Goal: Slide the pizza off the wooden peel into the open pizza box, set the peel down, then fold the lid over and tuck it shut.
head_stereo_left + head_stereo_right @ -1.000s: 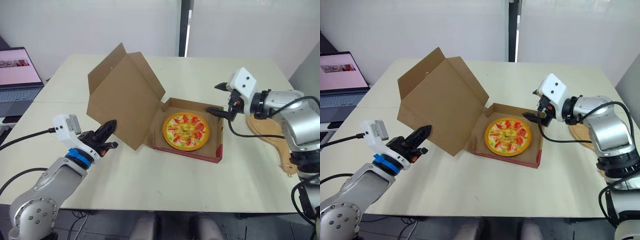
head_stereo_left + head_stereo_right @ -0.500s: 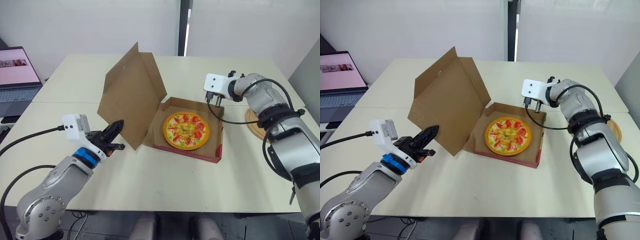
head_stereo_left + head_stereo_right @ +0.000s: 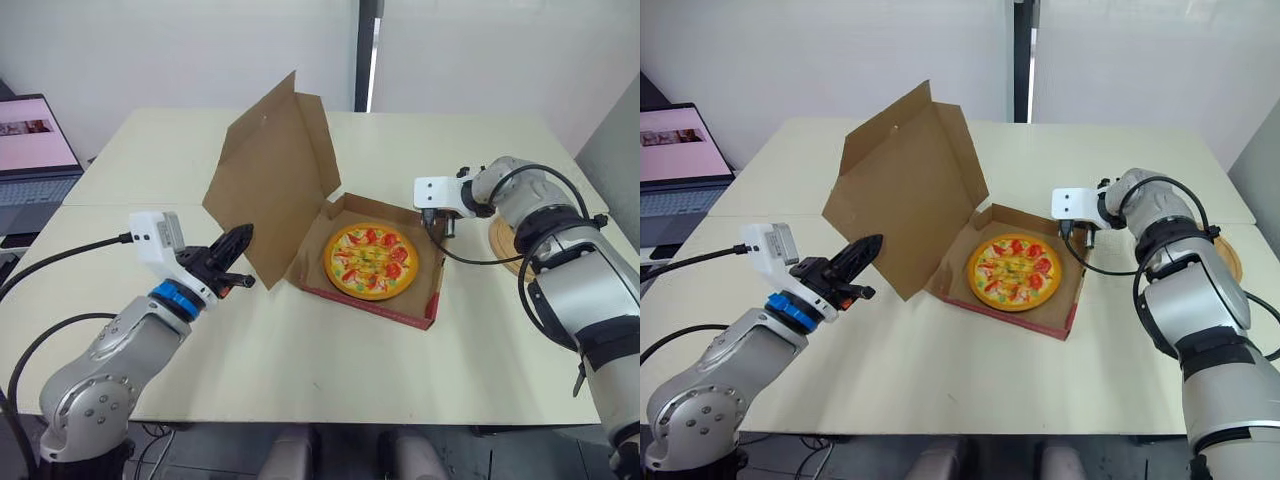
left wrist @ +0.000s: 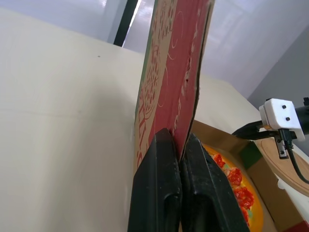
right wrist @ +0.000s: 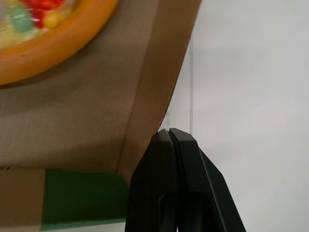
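Pizza (image 3: 372,262) is in, lying flat on the floor of the pizza box (image 3: 370,306), and the wooden peel (image 4: 276,168) is down on the table (image 3: 330,370) just beyond the box's right side. So it's lid time. The lid (image 3: 275,170) stands close to upright on the left of the box, and the left gripper (image 4: 178,134) is clenched on its free edge, cardboard pinched between the two black fingers. Over on the right, the right gripper (image 5: 169,133) has its fingers pressed together on nothing, tips right against the outside of the box wall at the far right corner. It looks like a brace.

Here's the danger, to my eye. That pinch is thin, right at the edge, so a fast swing could pull the cardboard out and let the lid flop. If the brace lifts early, the push from the left may skid the whole box. And the right gripper sits where the lid should land, so it could catch a side flap and spoil the tuck
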Robot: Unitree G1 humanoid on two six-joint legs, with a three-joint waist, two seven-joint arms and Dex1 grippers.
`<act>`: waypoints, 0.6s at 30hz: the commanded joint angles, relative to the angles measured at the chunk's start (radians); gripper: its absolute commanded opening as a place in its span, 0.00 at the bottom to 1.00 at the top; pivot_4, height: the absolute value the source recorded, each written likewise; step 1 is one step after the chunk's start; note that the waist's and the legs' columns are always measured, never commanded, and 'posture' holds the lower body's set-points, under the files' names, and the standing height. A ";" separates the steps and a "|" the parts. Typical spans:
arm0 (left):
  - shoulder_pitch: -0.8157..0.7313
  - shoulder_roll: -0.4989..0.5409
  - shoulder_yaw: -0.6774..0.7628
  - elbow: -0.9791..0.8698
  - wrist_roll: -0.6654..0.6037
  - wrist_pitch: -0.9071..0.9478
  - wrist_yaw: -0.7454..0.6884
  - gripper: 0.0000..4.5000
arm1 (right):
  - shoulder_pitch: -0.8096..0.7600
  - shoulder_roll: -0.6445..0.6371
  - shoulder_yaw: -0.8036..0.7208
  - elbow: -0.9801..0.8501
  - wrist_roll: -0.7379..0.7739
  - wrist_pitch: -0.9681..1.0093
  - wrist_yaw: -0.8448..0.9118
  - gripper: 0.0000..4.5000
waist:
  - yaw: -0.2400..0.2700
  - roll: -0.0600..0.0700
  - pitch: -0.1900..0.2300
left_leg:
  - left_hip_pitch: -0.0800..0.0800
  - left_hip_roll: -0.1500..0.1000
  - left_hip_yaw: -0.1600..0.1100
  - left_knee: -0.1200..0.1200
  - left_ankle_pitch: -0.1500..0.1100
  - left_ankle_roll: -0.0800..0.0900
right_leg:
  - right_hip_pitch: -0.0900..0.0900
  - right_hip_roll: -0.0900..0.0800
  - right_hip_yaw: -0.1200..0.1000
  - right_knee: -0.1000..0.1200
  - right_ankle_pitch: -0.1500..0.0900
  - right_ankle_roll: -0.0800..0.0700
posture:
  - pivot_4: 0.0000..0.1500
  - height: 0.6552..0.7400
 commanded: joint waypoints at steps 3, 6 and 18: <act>-0.120 0.042 -0.025 0.100 0.066 0.003 -0.141 0.00 | -0.001 -0.052 0.001 -0.021 -0.019 -0.056 0.132 0.00 | 0.000 0.000 0.000 | 0.000 0.000 0.000 0.000 0.000 0.000 | 0.000 0.000 0.000 0.000 0.000 0.000 | 1.00 0.86; -0.190 0.050 -0.053 0.169 0.104 0.011 -0.218 0.00 | 0.006 -0.074 -0.006 -0.049 -0.007 -0.078 0.211 0.00 | 0.000 0.000 0.000 | 0.000 0.000 0.000 0.000 0.000 0.000 | 0.000 0.000 0.000 0.000 0.000 0.000 | 1.00 0.86; -0.456 0.008 -0.161 0.488 0.320 -0.035 -0.498 0.00 | 0.227 -0.252 -0.133 -0.458 0.163 0.087 0.533 0.00 | 0.008 -0.001 0.000 | -0.001 -0.001 -0.002 0.000 0.000 0.000 | 0.000 -0.001 -0.002 0.000 0.000 0.000 | 1.00 0.86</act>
